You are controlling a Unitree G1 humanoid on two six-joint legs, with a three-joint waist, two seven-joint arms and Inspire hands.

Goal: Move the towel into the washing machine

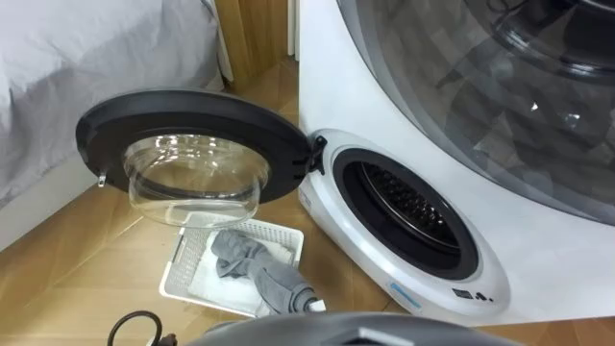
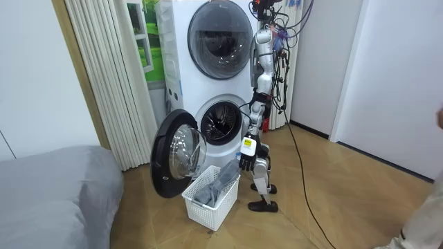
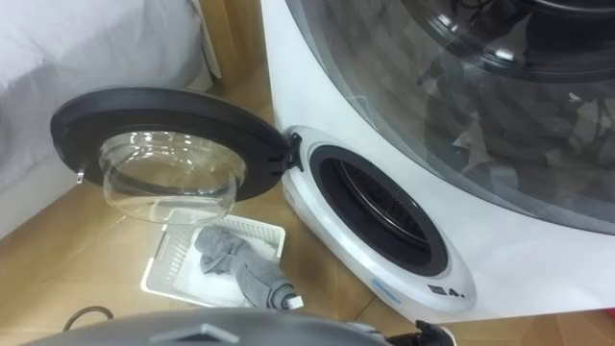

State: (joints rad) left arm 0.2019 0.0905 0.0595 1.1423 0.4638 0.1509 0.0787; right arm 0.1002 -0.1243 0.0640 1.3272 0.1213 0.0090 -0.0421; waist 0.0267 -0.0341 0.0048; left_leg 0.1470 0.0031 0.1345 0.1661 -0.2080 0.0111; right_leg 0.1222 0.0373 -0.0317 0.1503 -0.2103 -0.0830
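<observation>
Far left of the washing machine (image 1: 332,86) lay a softly creased grey bedsheet (image 1: 86,67). The machine's round, black-rimmed door (image 1: 192,111), with clear bowl-shaped glass, stood swung open. In front of the machine, a white slatted plastic basket (image 1: 187,279) held the crumpled grey towel (image 1: 252,264). The left hand (image 2: 246,160) hung just over the basket; its grasp could not be made out.

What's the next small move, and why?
Probably lower the robot hand onto the grey towel: the towel lies in the white basket on the floor, the hand hangs just beside it, and the washing machine door is already open.
</observation>
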